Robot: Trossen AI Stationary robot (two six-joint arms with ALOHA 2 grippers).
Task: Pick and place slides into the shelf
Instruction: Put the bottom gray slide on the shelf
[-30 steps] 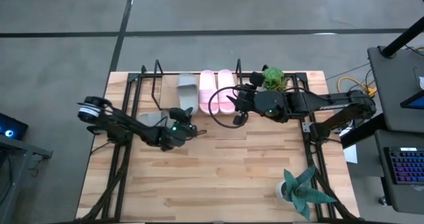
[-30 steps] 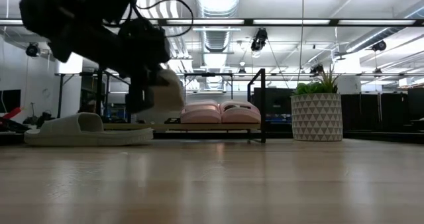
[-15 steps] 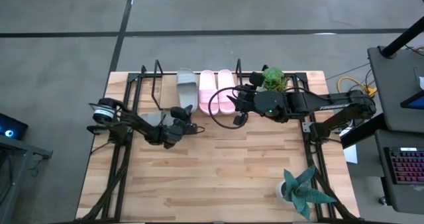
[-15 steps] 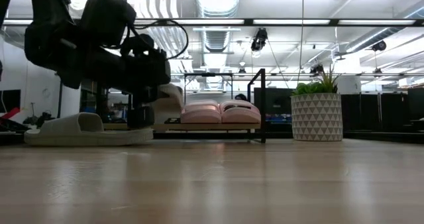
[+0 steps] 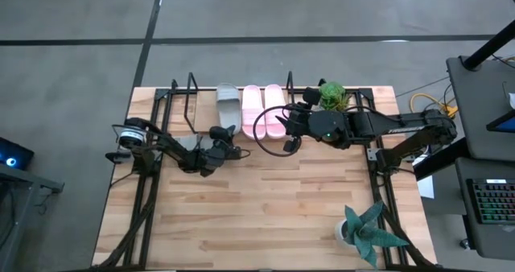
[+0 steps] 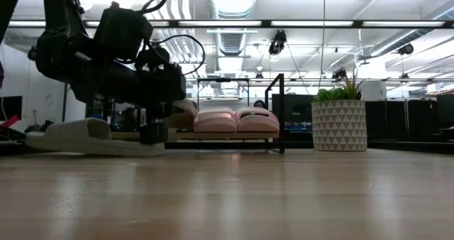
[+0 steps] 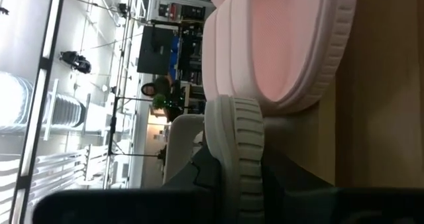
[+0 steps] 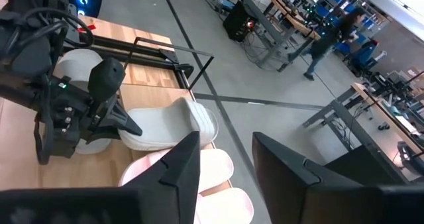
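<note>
Two pale pink slides (image 5: 263, 103) lie side by side on the shelf (image 5: 203, 111), seen in the low view as pink slides (image 6: 236, 119). A grey-green slide (image 5: 228, 103) lies beside them on their left, and my left gripper (image 5: 224, 132) is shut on its near end. A second grey-green slide (image 5: 183, 146) rests sole down on the table under my left arm, also seen as slide (image 6: 85, 137). My right gripper (image 5: 283, 127) hangs open above the shelf's near edge, holding nothing. My left gripper pinches the heel rim (image 7: 235, 151) of the grey-green slide, with one finger (image 7: 199, 174) on the footbed side and one finger (image 7: 286, 179) on the sole side. It comes nearly level from the table's near side, along the slide. The slide points toward the far edge beside the pink pair.
A potted plant (image 5: 331, 95) in a patterned pot (image 6: 339, 125) stands at the shelf's right end. A spiky plant (image 5: 366, 230) sits near the front right. Black shelf uprights (image 6: 282, 112) rise beside the pink slides. Bare wood lies across the table's near half.
My left gripper has gone down and toward the shelf, still shut on the grey-green slide. The slide, tilted up a second ago, has come down nearly level and slid farther in beside the pink pair.
</note>
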